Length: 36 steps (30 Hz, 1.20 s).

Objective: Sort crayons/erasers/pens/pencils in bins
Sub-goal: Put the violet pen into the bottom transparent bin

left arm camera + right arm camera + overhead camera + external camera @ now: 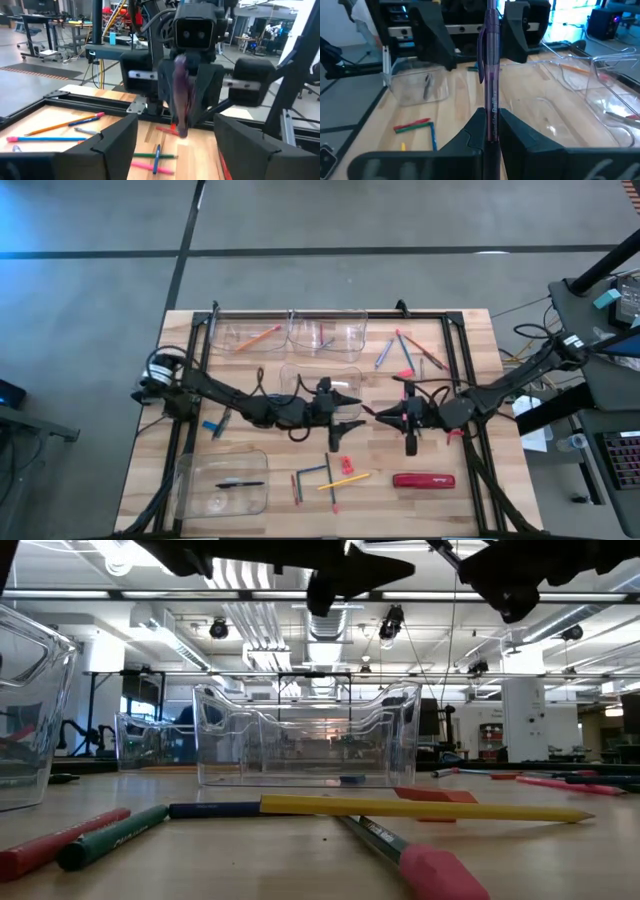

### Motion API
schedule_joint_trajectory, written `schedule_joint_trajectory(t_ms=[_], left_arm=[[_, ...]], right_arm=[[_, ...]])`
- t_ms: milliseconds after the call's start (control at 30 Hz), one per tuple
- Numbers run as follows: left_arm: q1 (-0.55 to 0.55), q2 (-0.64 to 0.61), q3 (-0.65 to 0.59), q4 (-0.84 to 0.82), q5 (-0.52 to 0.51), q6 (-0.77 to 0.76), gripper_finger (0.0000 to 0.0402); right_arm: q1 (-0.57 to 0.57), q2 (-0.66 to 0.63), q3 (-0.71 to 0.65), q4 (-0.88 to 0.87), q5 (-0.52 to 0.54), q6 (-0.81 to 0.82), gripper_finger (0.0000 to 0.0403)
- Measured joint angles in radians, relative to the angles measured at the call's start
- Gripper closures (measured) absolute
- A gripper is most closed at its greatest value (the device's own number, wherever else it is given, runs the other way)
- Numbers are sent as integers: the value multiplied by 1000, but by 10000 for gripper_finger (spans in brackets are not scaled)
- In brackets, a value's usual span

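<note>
Purple pen [490, 75] upright, clamped in right gripper [489, 131] above mid-worktop [470, 500], left gripper [175, 131] facing it with fingers spread and released, clear bins [320, 333] near, pencils [343, 479] scattered.

Beyond my wooden tabletop [260, 515] I see a grey concrete floor [330, 215], white ceiling ducts [245, 615] with strip lights [85, 595], and workbenches [47, 20] behind.

White lettering on the red oblong object [423, 480] and print on the pen barrel [491, 75] are too small to read.
</note>
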Motion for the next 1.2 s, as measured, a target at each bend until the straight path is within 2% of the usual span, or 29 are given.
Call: schedule_joint_trajectory(t_ms=[233,333,433,633,667,800,933,1067,1200], left_arm=[[3,76,88,3,-1,0,147],[5,77,91,0,-2,0,163],[5,77,90,0,-3,2,207],[6,75,90,0,-3,21,360],[5,75,90,0,1,22,369],[6,75,95,-2,4,22,369],[6,55,96,-26,-4,36,368],[6,-26,96,-156,-11,37,368],[6,-153,97,-376,-42,36,368]], right_arm=[[0,44,0,32,0,0,376],[0,54,0,31,0,0,376],[0,53,3,34,0,0,376],[-1,52,5,32,0,-12,376],[-1,53,4,33,-1,-18,376],[-1,52,5,30,2,15,373],[-1,52,6,22,5,19,348],[-1,53,6,-15,1,67,300],[0,52,5,-20,-7,75,244]])
